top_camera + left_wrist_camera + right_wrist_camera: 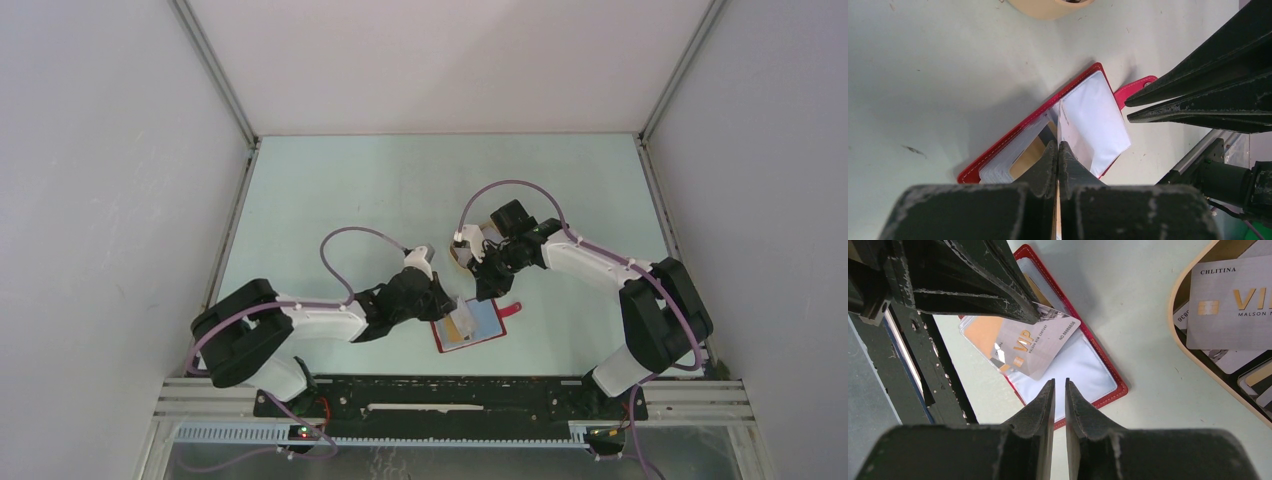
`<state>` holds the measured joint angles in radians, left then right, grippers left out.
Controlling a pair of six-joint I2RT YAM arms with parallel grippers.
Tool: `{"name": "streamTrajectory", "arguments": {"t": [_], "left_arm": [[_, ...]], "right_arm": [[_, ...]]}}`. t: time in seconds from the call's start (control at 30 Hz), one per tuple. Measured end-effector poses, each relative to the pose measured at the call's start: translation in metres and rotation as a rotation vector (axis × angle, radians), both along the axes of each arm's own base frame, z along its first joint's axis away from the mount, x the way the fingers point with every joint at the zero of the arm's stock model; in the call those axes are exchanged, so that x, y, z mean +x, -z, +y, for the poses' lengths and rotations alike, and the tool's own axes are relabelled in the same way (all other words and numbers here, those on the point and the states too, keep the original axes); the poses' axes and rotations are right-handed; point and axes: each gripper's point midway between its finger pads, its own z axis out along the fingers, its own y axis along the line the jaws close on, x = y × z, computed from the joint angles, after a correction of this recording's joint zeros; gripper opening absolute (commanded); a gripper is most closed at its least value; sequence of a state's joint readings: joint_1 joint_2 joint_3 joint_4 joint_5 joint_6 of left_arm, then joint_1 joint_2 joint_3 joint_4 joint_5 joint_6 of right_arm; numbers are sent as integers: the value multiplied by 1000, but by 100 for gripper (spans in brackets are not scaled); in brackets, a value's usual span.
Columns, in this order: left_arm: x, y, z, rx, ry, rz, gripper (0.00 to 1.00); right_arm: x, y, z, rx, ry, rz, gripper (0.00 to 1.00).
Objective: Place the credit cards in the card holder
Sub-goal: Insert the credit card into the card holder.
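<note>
The red card holder [485, 328] lies open on the table, pale inside up; it also shows in the left wrist view [1013, 135] and the right wrist view [1108, 395]. My left gripper [1058, 145] is shut on a grey VIP credit card [1033, 345], holding it tilted with its lower edge against the holder's inside. In the top view the left gripper [455, 312] sits over the holder's left half. My right gripper [1059, 381] is nearly shut, a narrow gap, nothing in it, just above the holder's far edge. More credit cards [1233, 305] lie in the tray.
A beige oval tray [1175, 315] stands just behind the holder, partly under my right arm [462, 258]; its rim shows in the left wrist view [1048, 6]. The holder's snap tab [1135, 87] points to the right. Grey walls enclose the table.
</note>
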<state>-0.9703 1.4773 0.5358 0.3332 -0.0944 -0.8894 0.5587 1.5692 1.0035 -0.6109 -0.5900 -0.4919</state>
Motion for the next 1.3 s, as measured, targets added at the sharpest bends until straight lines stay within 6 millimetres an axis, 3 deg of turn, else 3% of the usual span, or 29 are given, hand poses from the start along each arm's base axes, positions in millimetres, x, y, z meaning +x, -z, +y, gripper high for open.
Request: {"name": "streamTrajectory", "arguments": {"t": [0.6, 0.93, 1.3], "left_arm": [[0, -1, 3, -18, -12, -21, 0], [-9, 13, -8, -19, 24, 40, 0], [-14, 14, -14, -20, 39, 91, 0]], "right_arm": [[-2, -1, 1, 12, -5, 8, 21], [-3, -1, 1, 9, -9, 13, 21], [-5, 22, -8, -64, -13, 55, 21]]}}
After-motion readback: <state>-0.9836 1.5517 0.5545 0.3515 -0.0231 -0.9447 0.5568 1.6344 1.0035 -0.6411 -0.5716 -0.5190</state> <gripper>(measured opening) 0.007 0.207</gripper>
